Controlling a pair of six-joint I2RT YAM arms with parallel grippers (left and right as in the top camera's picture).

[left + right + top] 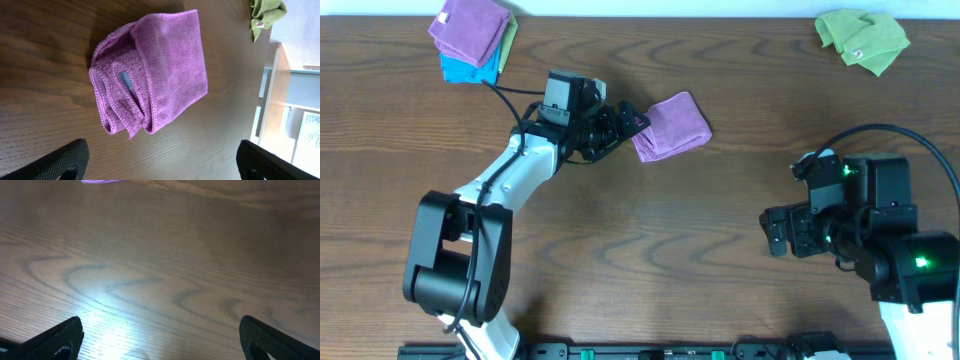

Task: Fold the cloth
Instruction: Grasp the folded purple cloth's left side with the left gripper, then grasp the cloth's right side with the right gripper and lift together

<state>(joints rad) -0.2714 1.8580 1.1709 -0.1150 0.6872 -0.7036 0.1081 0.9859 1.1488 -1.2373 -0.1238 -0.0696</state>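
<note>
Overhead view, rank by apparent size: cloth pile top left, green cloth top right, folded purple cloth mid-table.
1. cloth pile: largest footprint.
2-3. green cloth and folded purple cloth: nearly alike. The green one may be slightly bigger, but it's crumpled, so I won't rank them.

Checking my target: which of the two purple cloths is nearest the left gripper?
The folded purple cloth mid-table, just ahead of the left gripper. The other purple cloth tops a stack at the far-left corner.
</note>
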